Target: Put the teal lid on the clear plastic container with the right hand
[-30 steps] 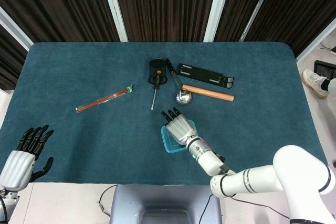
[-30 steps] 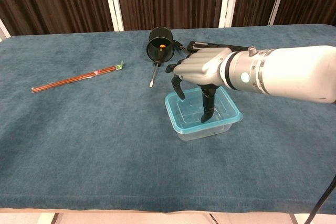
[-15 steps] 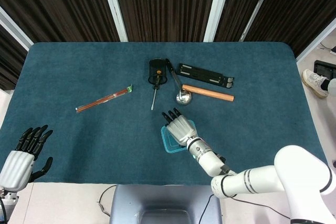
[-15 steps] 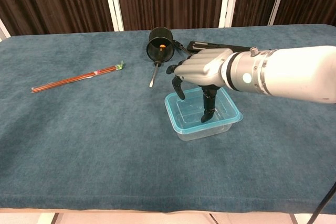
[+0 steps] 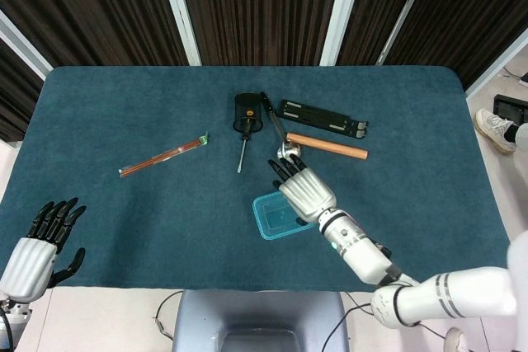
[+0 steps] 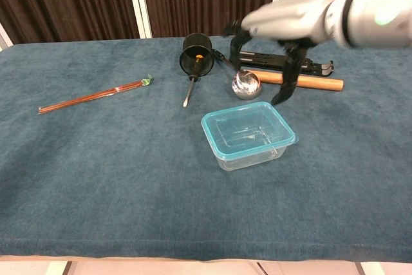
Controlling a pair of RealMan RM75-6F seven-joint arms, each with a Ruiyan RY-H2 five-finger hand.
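Note:
The clear plastic container (image 5: 276, 216) (image 6: 248, 134) stands near the table's front middle, and the teal lid sits on top of it, its teal rim all around. My right hand (image 5: 304, 187) (image 6: 283, 27) hovers above and behind the container, apart from it, fingers spread and pointing down, holding nothing. It is blurred in the chest view. My left hand (image 5: 37, 245) rests off the table's front left corner, fingers apart and empty, seen only in the head view.
Behind the container lie a metal ladle (image 5: 286, 152) (image 6: 246, 85), a wooden stick (image 5: 327, 145) (image 6: 309, 80), a black stand (image 5: 322, 119), a black cup (image 5: 247, 113) (image 6: 196, 55) and a screwdriver (image 5: 242, 152) (image 6: 188, 91). Chopsticks (image 5: 162, 155) (image 6: 93, 96) lie to the left.
My right hand has lifted off the lidded container and moved up and back toward the ladle. The container stays in place. The left hand has barely moved.

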